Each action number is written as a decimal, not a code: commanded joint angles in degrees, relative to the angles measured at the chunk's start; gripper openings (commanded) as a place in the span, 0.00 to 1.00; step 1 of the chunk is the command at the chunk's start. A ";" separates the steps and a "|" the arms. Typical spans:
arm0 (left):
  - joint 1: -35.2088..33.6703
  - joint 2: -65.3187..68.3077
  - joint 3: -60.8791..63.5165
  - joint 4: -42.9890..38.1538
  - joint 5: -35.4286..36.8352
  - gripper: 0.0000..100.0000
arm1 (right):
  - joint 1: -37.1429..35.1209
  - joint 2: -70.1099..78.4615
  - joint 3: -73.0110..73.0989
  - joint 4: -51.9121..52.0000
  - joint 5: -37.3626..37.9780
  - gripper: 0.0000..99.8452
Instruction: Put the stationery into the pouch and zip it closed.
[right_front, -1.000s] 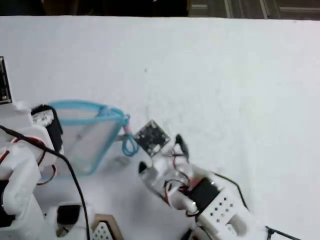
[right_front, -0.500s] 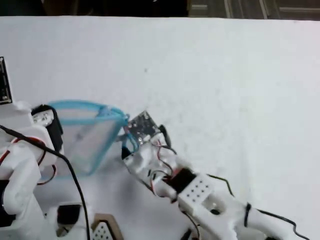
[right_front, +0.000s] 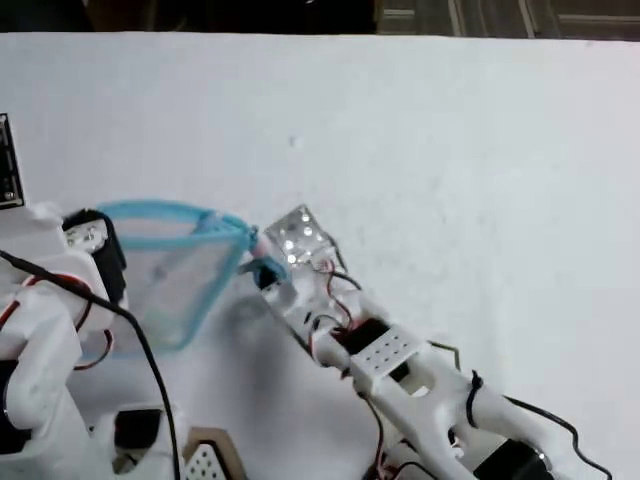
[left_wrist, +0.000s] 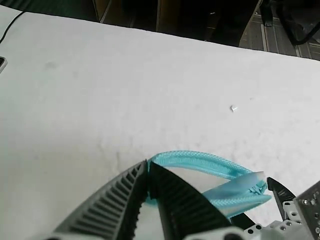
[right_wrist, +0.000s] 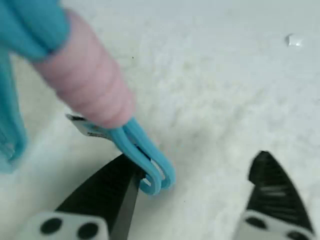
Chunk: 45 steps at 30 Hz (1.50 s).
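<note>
High view: we see the pouch, clear with blue trim, held upright by the left gripper between the two arms. The right gripper sits at its zip corner. Left wrist view: the left gripper has its fingers pressed together, pinching the pouch's blue rim. Right wrist view: the right gripper's jaws stand spread. One black finger touches the blue loop that hangs below a pink piece; the other finger stands apart from it.
</note>
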 joint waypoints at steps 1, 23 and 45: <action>-0.40 0.22 0.18 0.09 0.35 0.02 | -0.31 -0.04 -0.62 -3.38 0.62 0.08; -0.40 0.22 0.18 0.09 0.35 0.02 | 7.25 -35.74 -0.70 8.57 0.70 0.02; -0.40 0.22 0.18 0.09 0.26 0.02 | 12.79 -72.57 -7.12 22.55 5.10 0.02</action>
